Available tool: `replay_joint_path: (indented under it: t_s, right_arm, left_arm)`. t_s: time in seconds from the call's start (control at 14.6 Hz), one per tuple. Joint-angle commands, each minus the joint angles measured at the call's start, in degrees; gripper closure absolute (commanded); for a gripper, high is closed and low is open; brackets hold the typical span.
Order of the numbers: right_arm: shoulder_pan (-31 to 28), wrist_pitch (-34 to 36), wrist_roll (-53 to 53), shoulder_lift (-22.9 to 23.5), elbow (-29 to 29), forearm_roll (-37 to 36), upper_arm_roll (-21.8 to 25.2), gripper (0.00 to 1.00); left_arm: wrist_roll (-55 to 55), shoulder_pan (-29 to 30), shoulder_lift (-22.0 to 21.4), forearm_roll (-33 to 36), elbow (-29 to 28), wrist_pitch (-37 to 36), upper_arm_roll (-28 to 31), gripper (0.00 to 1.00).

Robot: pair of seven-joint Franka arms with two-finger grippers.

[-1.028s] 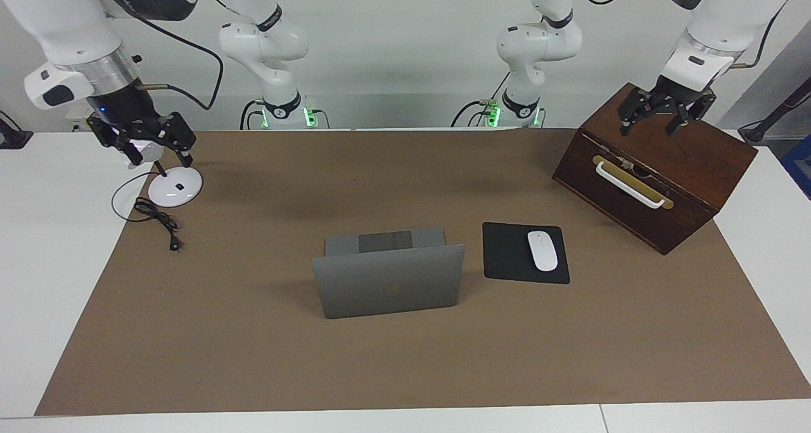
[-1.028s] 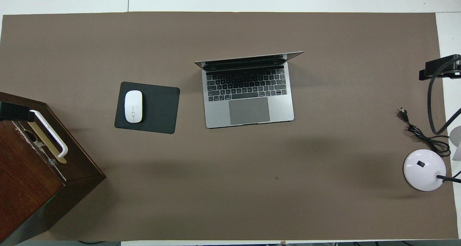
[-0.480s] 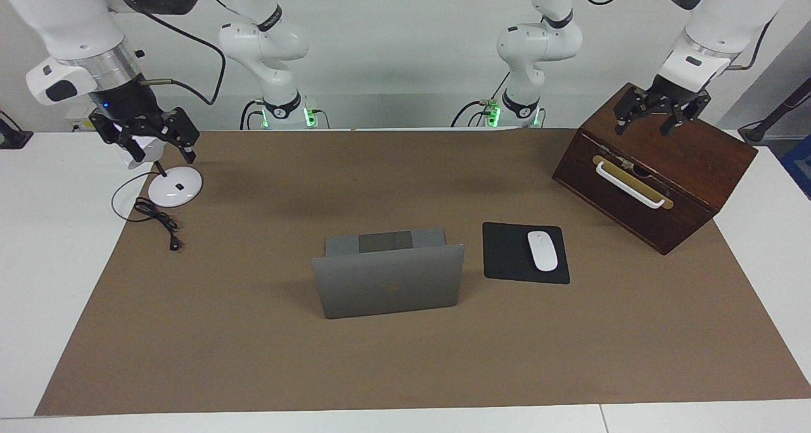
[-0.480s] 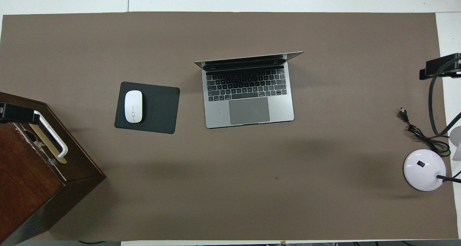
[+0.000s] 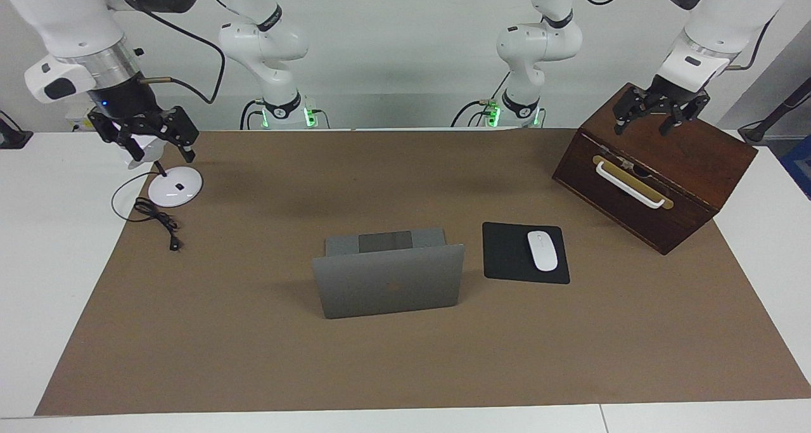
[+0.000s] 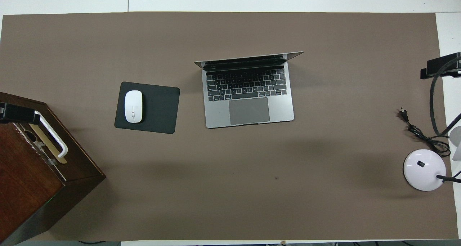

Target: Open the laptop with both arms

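The silver-grey laptop (image 5: 389, 287) stands open in the middle of the brown mat, its lid upright with the dark logo facing away from the robots. Its keyboard and trackpad show in the overhead view (image 6: 216, 112). My left gripper (image 5: 643, 127) hangs open and empty over the wooden box, well away from the laptop. My right gripper (image 5: 161, 151) hangs open and empty over the desk lamp at the right arm's end. Only the grippers' tips show in the overhead view, the left (image 6: 16, 112) and the right (image 6: 441, 65).
A black mouse pad (image 5: 507, 255) with a white mouse (image 5: 542, 250) lies beside the laptop toward the left arm's end. A dark wooden box (image 5: 659, 173) with a white handle stands at that end. A white lamp base (image 5: 175, 187) and its black cord (image 5: 158, 220) lie at the right arm's end.
Both grippers have stayed almost where they were. The laptop has not moved.
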State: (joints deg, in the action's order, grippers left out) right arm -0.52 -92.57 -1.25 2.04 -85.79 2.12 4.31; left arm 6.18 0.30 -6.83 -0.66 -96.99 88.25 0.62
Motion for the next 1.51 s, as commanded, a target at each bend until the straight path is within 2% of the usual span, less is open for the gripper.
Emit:
replay_joint_path:
  t_s: [0.0,1.44]
  right_arm:
    - [-0.28,1.34,0.72,0.33,0.72,-0.63,-0.09,0.00]
    - [-1.07,1.16,2.30,-0.46,-0.69,-0.72,-0.09,0.00]
  left_arm:
    - [-0.65,0.22,0.77,-0.13,1.71,-1.33,-0.27,0.00]
    - [-1.35,0.14,0.77,-0.04,1.89,-1.33,-0.27,0.00]
